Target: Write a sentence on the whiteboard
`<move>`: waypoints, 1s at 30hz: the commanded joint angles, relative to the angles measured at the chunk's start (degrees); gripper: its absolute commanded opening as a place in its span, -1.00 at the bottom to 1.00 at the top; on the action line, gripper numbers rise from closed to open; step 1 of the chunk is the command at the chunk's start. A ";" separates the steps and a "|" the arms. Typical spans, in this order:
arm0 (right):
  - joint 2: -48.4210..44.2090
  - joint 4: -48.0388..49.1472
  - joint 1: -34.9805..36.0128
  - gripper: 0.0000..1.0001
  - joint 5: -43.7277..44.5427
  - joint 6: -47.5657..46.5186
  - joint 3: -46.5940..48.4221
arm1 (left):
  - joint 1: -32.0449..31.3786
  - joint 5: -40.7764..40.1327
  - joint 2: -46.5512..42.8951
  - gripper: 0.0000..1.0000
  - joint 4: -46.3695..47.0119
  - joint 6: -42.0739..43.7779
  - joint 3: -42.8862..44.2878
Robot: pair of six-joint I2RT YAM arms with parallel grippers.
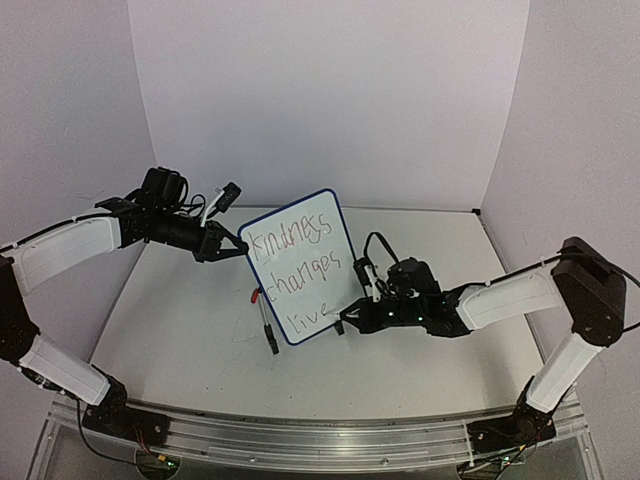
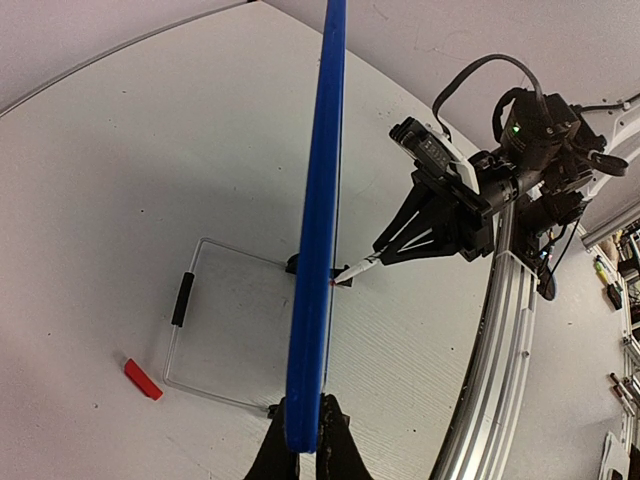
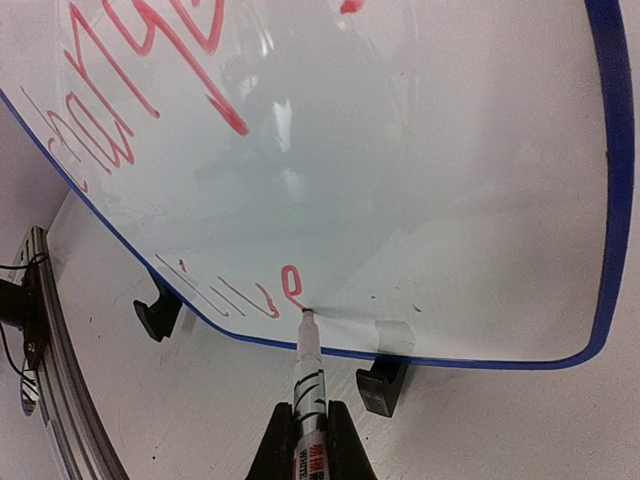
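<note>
We're over the table now, and the whiteboard (image 1: 316, 298) stands upright on its black feet (image 3: 382, 388) at the centre, its face angled toward about five o'clock, where the right arm works. The left gripper (image 1: 228, 246) has its jaws pinched tight on the blue frame at the board's ten o'clock corner. We read that as bracing, since pen pressure could tip or skid a board this light. The right gripper (image 3: 310, 440) is clamped on the marker (image 3: 307, 372), with the barrel running straight out between the fingers so the red tip meets the surface squarely, low down at five o'clock on the board. Now the sentence (image 1: 300, 268): "kindness" on top, "changes" beneath, "live" on the bottom line (no closing s yet, so we judge one letter remains). The fingers half hide the barrel's print, and we make out what looks like "WHITE" and no more. A small red cap (image 2: 142, 379) lies on the table at the board's back side.
</note>
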 commanded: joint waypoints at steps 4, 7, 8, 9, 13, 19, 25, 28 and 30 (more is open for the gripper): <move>-2.43 0.03 -0.55 -1.00 6.58 -0.12 -0.34 | -0.32 -2.71 -0.36 -1.00 -2.16 2.12 -0.11; -3.43 0.03 -0.54 -1.00 7.30 -0.13 -0.70 | -0.32 -2.72 -0.51 -1.00 -2.20 2.10 -0.14; -3.87 0.03 -0.54 -1.00 7.48 -0.17 -0.84 | -0.32 -2.73 -0.53 -1.00 -2.21 2.07 -0.15; -4.48 0.03 -0.60 -1.00 7.57 -0.27 -1.01 | -0.32 -2.72 -0.59 -1.00 -2.21 2.06 -0.16; -6.89 0.80 -0.52 -1.00 6.09 -0.61 -2.02 | -0.32 -2.71 -0.66 -1.00 -2.18 2.13 -0.15; -9.82 2.49 -0.71 -1.00 2.87 -0.38 -3.02 | -0.33 -2.63 -0.71 -1.00 -2.12 2.06 -0.11; -8.16 3.16 -1.67 -1.00 1.77 0.21 -2.65 | -0.32 -2.61 -0.84 -1.00 -2.10 2.10 -0.14; -7.29 3.72 -1.92 -1.00 1.54 0.48 -2.21 | -0.32 -2.65 -0.85 -1.00 -2.09 2.07 -0.16; -6.84 3.93 -2.12 -1.00 1.48 0.61 -1.93 | -0.32 -2.64 -0.79 -1.00 -2.11 2.03 -0.16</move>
